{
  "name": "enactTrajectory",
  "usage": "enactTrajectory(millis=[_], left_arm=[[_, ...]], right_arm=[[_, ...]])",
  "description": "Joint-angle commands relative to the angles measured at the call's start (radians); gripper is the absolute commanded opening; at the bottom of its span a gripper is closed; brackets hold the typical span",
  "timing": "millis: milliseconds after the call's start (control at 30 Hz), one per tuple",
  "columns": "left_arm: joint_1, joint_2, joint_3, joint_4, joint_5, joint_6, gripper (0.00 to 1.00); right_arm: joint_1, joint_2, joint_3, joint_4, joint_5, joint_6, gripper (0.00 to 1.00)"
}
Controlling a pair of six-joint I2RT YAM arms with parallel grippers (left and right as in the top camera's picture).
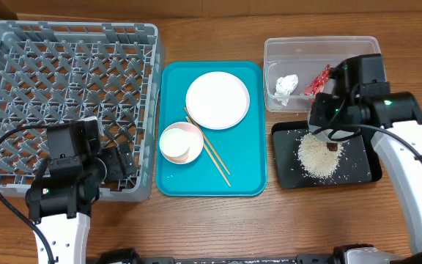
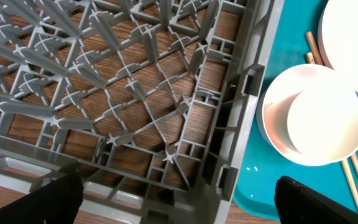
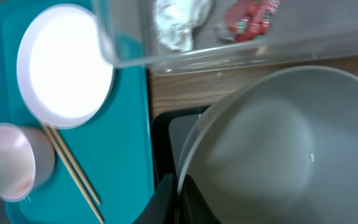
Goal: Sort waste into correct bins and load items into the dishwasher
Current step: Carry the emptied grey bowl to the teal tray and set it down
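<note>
- Overhead: the right gripper [image 1: 335, 110] hangs over the black tray [image 1: 365, 169], above the pile of rice [image 1: 317, 158] and the brown scrap [image 1: 331, 146]. The tissue [image 1: 287, 85] and red wrapper [image 1: 317, 79] lie in the clear tub [image 1: 269, 51]. The plate [image 1: 217, 100], chopsticks [image 1: 215, 158] and pink bowl [image 1: 194, 132] with the white cup [image 1: 174, 143] inside it sit on the teal tray [image 1: 244, 169]. The left gripper [image 1: 119, 165] is over the near right corner of the dish rack [image 1: 20, 44], which has no dishes in it.
- Left wrist: the fingers are spread wide with nothing between them. Rack pegs are below, and the pink bowl lies just past the rack wall.
- Right wrist: the fingers are pinched on the rim of the grey-green bowl [image 3: 278, 143]. The part of its inside in view shows no rice.
- Judgement: the waste looks sorted, and the step in hand is the end of tipping out this bowl.
- The next move calls for carrying the bowl to the teal tray and setting it down there.
</note>
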Motion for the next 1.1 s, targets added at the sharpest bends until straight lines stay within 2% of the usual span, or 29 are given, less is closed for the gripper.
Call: enactTrajectory(millis=[0,100,133,200,267,500,767,1067], left_arm=[[0.004,0.003,0.022,0.004,-0.002,-0.01,1.0],[0.004,0.003,0.022,0.004,-0.002,-0.01,1.0],[0.004,0.003,0.022,0.004,-0.002,-0.01,1.0],[0.004,0.003,0.022,0.004,-0.003,-0.01,1.0],[0.004,0.003,0.022,0.004,-0.002,-0.01,1.0],[0.004,0.003,0.022,0.004,-0.002,-0.01,1.0],[0.004,0.003,0.022,0.004,-0.002,-0.01,1.0],[0.004,0.003,0.022,0.002,-0.002,-0.01,1.0]], right_arm=[[0.021,-0.003,0.009,0.014,-0.109,-0.15,0.04],[0.021,-0.003,0.009,0.042,-0.071,-0.034,0.04],[0.021,-0.003,0.009,0.042,-0.102,-0.047,0.04],[0.026,-0.003,0.009,0.022,-0.277,-0.235,0.04],[0.029,-0.003,0.009,0.011,-0.337,-0.28,0.04],[0.074,0.0,0.009,0.016,-0.208,-0.229,0.04],[0.312,0.082,0.008,0.113,-0.059,-0.206,0.04],[0.519,0.273,0.008,0.237,-0.037,-0.172,0.04]])
